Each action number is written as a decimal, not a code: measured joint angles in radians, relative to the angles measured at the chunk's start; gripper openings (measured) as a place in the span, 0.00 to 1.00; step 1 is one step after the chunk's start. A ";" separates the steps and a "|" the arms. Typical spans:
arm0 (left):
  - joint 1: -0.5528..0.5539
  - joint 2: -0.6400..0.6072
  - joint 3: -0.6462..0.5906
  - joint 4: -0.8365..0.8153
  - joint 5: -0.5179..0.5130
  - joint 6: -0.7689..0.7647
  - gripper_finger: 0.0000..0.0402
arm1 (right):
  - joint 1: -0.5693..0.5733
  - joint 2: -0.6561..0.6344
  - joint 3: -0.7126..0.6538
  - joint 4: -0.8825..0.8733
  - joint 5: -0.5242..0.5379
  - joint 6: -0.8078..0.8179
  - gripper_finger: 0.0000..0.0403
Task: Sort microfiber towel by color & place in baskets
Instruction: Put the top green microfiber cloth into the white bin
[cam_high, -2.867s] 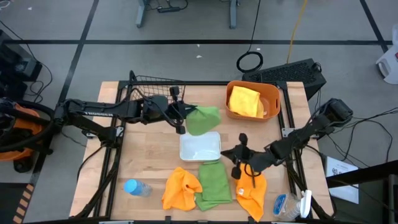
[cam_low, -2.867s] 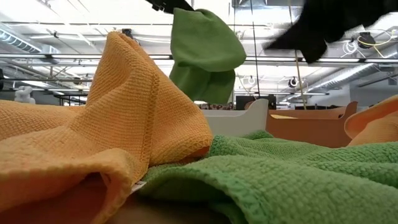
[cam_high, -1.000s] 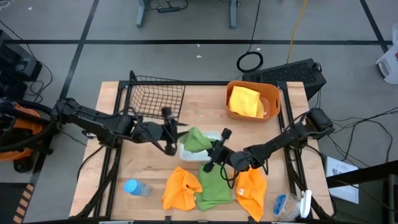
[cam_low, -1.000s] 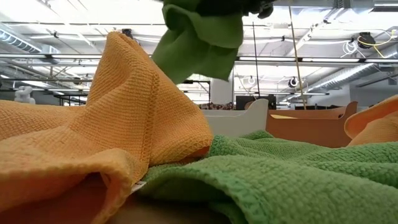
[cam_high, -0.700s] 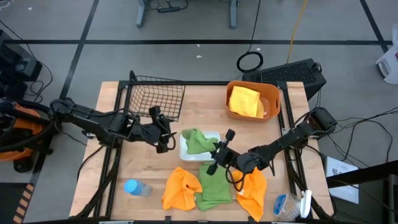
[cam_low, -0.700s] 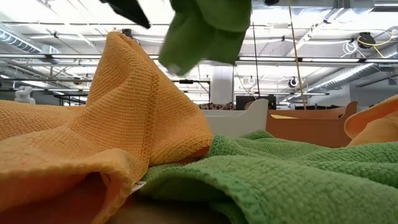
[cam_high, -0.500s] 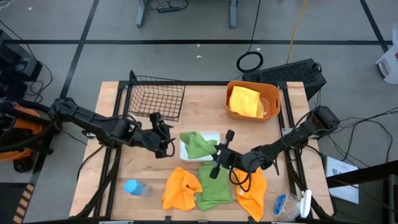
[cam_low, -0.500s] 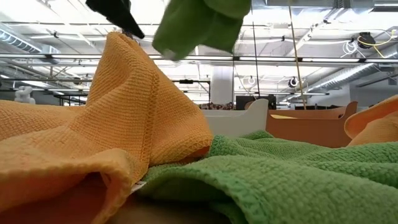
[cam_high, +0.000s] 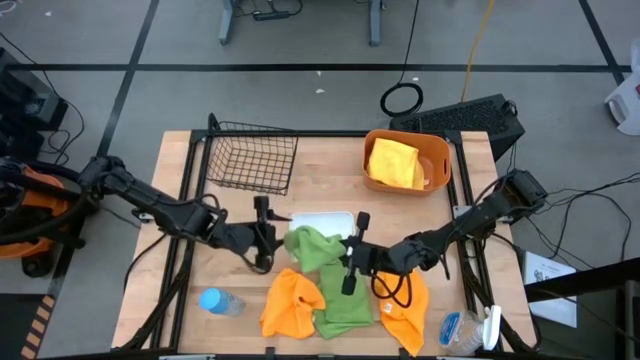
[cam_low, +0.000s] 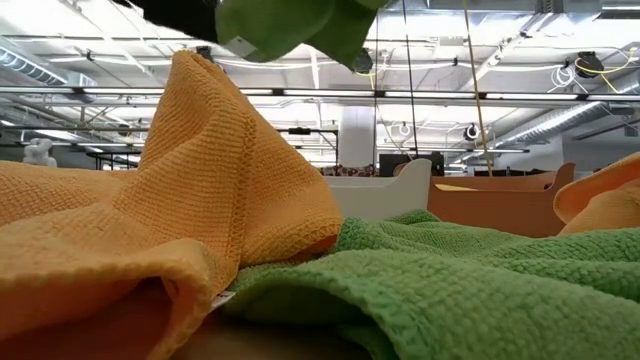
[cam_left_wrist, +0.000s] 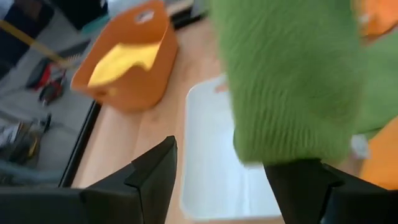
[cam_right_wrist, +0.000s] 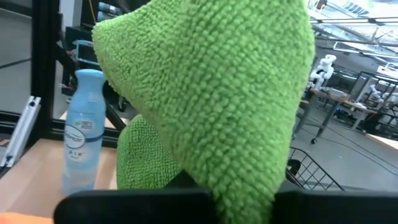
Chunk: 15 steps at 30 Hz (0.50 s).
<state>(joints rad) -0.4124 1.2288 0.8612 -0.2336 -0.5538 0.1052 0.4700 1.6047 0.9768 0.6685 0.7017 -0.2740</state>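
Sorting looks barely started from where I stand. Only one yellow towel (cam_high: 393, 162) sits in a container, inside the orange tub (cam_high: 441, 152) at the far right of the bench (cam_high: 470, 190). The black wire basket (cam_high: 248, 155) at the far left shows nothing inside, and the white tray (cam_high: 325, 216) in the middle shows only bare white where it is not covered.

Between the two arms hangs a green towel (cam_high: 314, 247), over the near edge of the tray. The right gripper (cam_high: 350, 262) is at its right side, and its wrist view is filled with green cloth draped over the jaws, so they appear clamped on it. The left gripper (cam_high: 262, 236) sits just beside the towel's left edge; its jaws stand apart in the wrist view, with the cloth hanging in front and not pinched.

Left to do, as far as I can judge: this green towel, a second green towel (cam_high: 344, 299) flat near the front edge, an orange towel (cam_high: 291, 302) on its left and another orange towel (cam_high: 405, 304) on its right. A blue-capped bottle (cam_high: 221, 301) stands at front left. I see no second yellow cloth.
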 joint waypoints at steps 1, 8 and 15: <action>-0.012 0.000 -0.003 0.028 0.000 0.017 0.59 | -0.006 0.000 0.000 -0.006 0.000 0.001 0.02; -0.084 0.000 -0.003 0.198 0.000 0.092 0.59 | -0.061 0.001 0.000 -0.064 0.003 0.106 0.02; -0.068 0.024 -0.003 0.304 -0.006 0.138 0.59 | -0.078 0.001 0.000 -0.079 0.000 0.159 0.02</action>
<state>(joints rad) -0.4802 1.2527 0.8579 0.0705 -0.5594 0.2437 0.3920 1.6054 0.9768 0.5898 0.7022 -0.1148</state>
